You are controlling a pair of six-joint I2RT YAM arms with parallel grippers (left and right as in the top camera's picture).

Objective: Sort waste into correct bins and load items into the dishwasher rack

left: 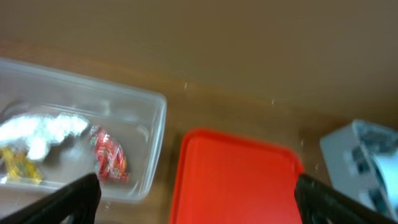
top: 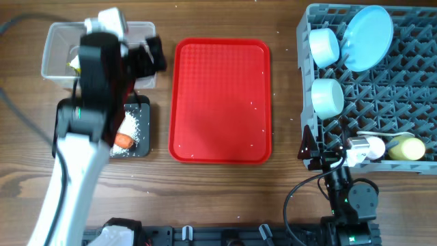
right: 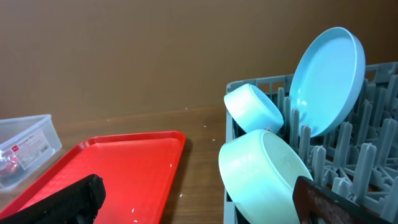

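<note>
The grey dishwasher rack (top: 410, 75) at the right holds a pale blue plate (top: 369, 37), two pale blue bowls (top: 324, 44) (top: 326, 96), a white spoon (top: 382, 133), a yellow cup (top: 407, 148) and a pale pinkish cup (top: 367, 146). The clear tub (top: 58, 44) at the far left holds white tissue (left: 43, 130) and the red-and-yellow wrapper (left: 109, 155). The black tray (top: 142, 113) holds rice (top: 130, 124) and the carrot (top: 123, 141). My left gripper (left: 199, 199) is open and empty, above the tub's right end. My right gripper (right: 196, 202) is open and empty beside the rack's near left corner.
The flat red tray (top: 220, 99) lies in the middle with a few rice grains (right: 134, 218) on it. The left arm (top: 95, 102) covers part of both bins. Cables lie at the front edge by the right arm's base (top: 351, 198).
</note>
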